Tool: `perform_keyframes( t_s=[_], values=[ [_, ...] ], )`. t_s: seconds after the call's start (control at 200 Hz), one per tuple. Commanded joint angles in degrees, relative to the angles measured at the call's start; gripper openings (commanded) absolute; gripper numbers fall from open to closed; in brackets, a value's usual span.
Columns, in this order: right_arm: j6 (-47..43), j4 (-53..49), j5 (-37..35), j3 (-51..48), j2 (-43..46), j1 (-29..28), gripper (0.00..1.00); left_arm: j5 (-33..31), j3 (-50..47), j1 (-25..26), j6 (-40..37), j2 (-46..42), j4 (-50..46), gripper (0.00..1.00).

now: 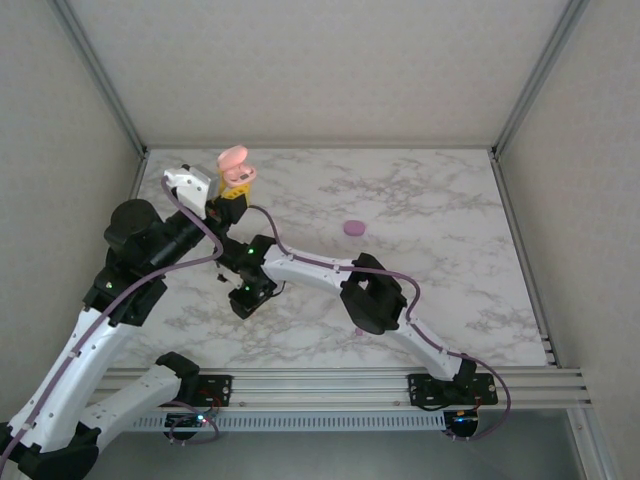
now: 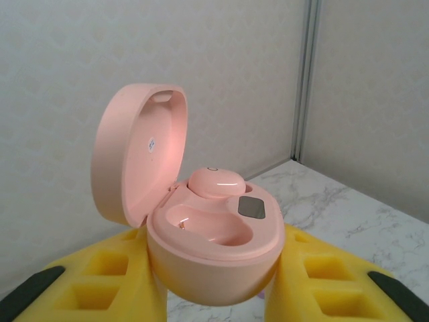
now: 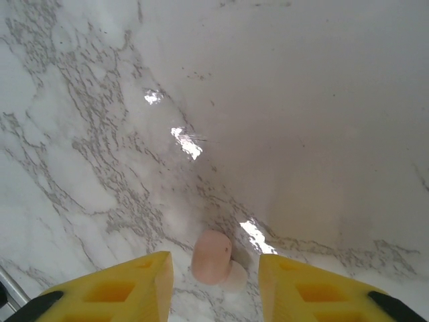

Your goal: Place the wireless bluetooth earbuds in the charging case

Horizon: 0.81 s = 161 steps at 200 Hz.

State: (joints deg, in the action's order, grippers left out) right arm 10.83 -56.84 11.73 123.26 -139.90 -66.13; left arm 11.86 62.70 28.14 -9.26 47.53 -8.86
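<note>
Left wrist view: the left gripper (image 2: pixel 218 268) is clamped on the open pink charging case (image 2: pixel 201 278), lid (image 2: pixel 137 154) tipped back, held above the marble table (image 1: pixel 440 260). One salmon-pink earbud (image 2: pixel 214 181) sits in the far socket, and the near socket (image 2: pixel 201 225) is empty. In the right wrist view, the right gripper (image 3: pixel 214 268) hangs with jaws apart around the second salmon-pink earbud (image 3: pixel 211 255), which lies on the table between the yellow fingers (image 3: pixel 114 292), apparently untouched. The step in hand looks like picking up this second bud. Next, the jaws must close gently on a small, smooth piece, lift it, and line it up with the empty socket.
</note>
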Motion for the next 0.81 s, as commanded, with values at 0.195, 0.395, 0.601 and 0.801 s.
perform_keyframes(
  t_s=[0.195,0.395,0.601,0.801],
  values=[
    [-1.68,-3.45,-0.61,4.38,-3.98,-1.03,0.36,0.46,0.5,-0.17,-0.06,0.13,2.06,0.11],
    [-2.13,-4.81,-2.96,4.77,-4.86,-1.28,0.3,0.45,0.32,-0.19,-0.15,0.27,2.01,0.11],
    [-0.16,-3.72,-6.93,0.75,-0.91,-0.63,0.22,0.88,0.58,-0.19,-0.35,1.12,1.71,0.11],
    [7.41,4.07,-7.36,-15.94,10.34,5.06,0.21,1.73,0.32,-0.19,0.05,2.54,2.13,0.11]
  ],
)
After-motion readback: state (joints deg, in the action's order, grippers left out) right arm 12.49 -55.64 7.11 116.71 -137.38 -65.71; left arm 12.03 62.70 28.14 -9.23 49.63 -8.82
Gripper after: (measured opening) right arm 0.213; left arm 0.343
